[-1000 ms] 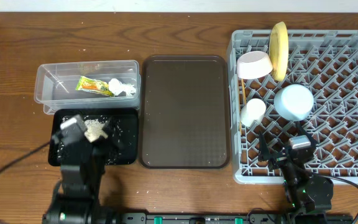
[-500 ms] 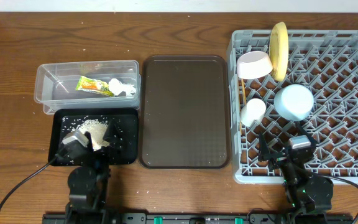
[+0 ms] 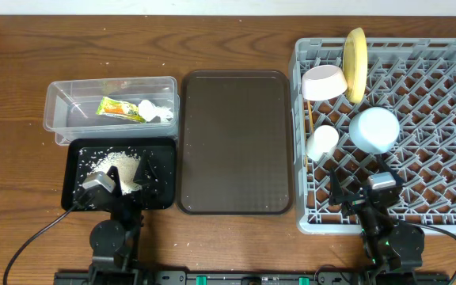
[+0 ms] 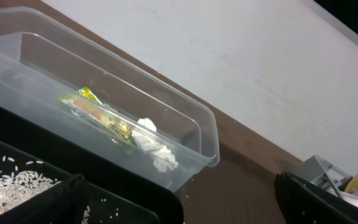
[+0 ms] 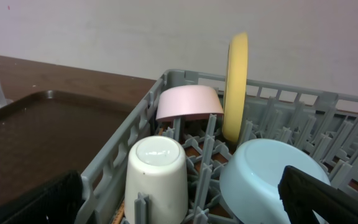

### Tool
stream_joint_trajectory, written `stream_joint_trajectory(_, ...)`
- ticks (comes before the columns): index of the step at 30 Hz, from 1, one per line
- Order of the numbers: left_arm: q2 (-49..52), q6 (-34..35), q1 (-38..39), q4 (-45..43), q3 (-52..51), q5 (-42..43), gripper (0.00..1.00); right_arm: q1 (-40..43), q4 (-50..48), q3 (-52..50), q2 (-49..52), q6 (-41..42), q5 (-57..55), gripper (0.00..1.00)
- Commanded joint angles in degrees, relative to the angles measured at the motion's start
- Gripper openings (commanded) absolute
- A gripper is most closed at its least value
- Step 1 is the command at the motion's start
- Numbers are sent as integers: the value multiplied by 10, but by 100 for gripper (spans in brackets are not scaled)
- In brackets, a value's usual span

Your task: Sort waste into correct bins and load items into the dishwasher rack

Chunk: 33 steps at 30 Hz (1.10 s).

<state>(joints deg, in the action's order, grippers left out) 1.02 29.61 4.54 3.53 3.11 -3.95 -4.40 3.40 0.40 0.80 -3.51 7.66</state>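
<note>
The clear tub [image 3: 62, 115] holds the orange-and-green wrapper [image 3: 119, 108] and the white tissue [image 3: 156, 111]; both also show in the left wrist view, wrapper [image 4: 98, 115] and tissue [image 4: 157, 148]. Rice [image 3: 119, 164] lies in the black tray [image 3: 161, 194]. My left gripper [image 3: 125, 177] hangs open over the tray's front half, holding nothing. In the grey rack [image 3: 450, 214] are the yellow-green plate [image 3: 356, 62] on edge, the pale pink bowl [image 3: 324, 81], white cup [image 3: 321, 142], light blue bowl [image 3: 374, 129] and thin chopsticks [image 3: 309, 120]. My right gripper [image 3: 360, 180] stands open just in front of the cup [image 5: 157, 174] and blue bowl [image 5: 266, 180].
A large brown serving tray [image 3: 236, 142] lies between the bins and the rack. A few rice grains are scattered on the wood by the black tray. Both arm bases and their cables sit at the table's front edge.
The left arm has turned its gripper over the black tray's near half. The right arm has not moved.
</note>
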Motion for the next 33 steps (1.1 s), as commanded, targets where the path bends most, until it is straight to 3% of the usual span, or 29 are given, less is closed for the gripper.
stream_joint_trajectory(1, -9, -17, -2, -4, -23, 15, 98, 3, 2, -1, -1, 2, -3, 99)
stream_joint_trajectory(3, -9, -25, -2, 7, -29, 21, 98, 3, 2, -1, -1, 2, -3, 99)
stream_joint_trajectory(13, -9, -254, -2, 2, -29, 79, 98, 3, 2, -1, -1, 2, -3, 99)
stream_joint_trajectory(18, -9, -323, -2, 2, -29, 80, 98, 3, 2, -1, -1, 2, -3, 99)
stream_joint_trajectory(33, -9, -349, -3, 2, -29, 78, 98, 3, 2, -1, -1, 2, -3, 99)
